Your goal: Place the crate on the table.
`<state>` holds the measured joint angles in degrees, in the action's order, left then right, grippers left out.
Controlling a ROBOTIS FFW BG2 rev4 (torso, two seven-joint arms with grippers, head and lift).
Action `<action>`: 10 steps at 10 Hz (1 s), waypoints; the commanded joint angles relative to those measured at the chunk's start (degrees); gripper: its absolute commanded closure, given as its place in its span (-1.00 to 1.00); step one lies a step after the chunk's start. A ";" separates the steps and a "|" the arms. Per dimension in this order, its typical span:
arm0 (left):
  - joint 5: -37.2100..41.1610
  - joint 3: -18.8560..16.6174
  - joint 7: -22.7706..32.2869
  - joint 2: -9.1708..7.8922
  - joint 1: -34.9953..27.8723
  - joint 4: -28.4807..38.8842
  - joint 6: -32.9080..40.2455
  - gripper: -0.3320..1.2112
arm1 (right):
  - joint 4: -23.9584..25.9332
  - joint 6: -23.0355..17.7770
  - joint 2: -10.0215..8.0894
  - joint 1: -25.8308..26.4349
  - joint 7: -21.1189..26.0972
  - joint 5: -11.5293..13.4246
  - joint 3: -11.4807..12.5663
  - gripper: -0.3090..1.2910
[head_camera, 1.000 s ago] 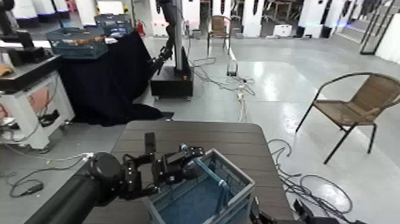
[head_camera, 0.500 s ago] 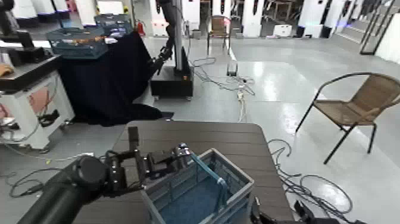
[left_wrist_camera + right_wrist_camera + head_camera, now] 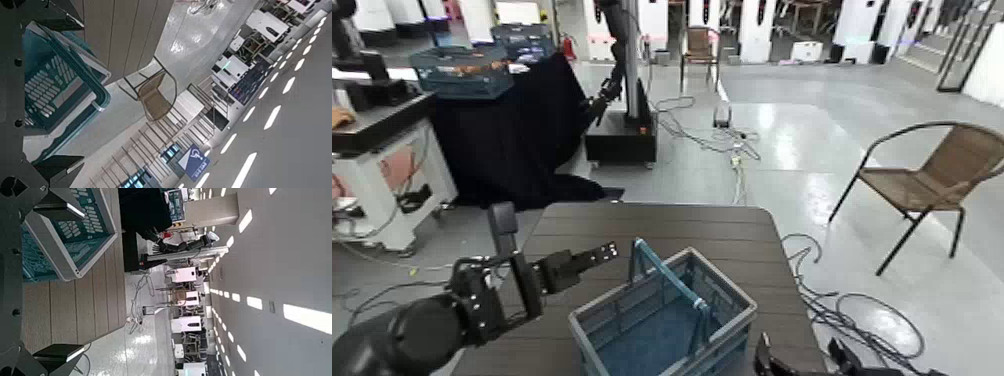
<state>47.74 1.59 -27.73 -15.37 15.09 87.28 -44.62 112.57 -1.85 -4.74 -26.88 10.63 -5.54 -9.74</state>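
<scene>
table (image 3: 752, 240): dark brown slatted top, filling the lower centre of the head view, rounded far corners showing; also running as wood-grain planks in the right wrist view (image 3: 74, 305).
black-draped table (image 3: 507, 130): sitting in the upper left of the head view, cloth hanging to the floor, darker crates on top.
chair (image 3: 932, 180): standing at the right of the head view on the grey floor, well apart from the table.
robot base (image 3: 622, 125): standing upper centre of the head view, beside the black cloth, cables trailing over the floor.
left arm (image 3: 402, 335): reaching in from the lower left corner of the head view, over the table's left edge.
crate (image 3: 662, 320): sitting on the table at the lower centre of the head view, blue-grey lattice sides, blue floor, teal handle (image 3: 667, 280) standing raised across the top; showing too in the left wrist view (image 3: 59, 78) and the right wrist view (image 3: 66, 231).
left gripper (image 3: 594, 253): hovering just left of the crate, apart from it, gripping nothing; fingers wide open.
right gripper (image 3: 797, 360): only dark parts peeking in at the bottom right edge of the head view, just beside the crate; finger state not visible, can't tell.
</scene>
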 commanded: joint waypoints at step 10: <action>-32.71 1.57 15.95 6.85 -34.08 15.55 52.80 -0.43 | 0.02 -1.67 0.26 -0.89 0.09 -0.09 0.86 -0.46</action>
<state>16.65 3.53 -11.87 -9.64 -17.80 103.36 5.74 112.59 -3.50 -4.41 -27.76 10.72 -5.62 -8.88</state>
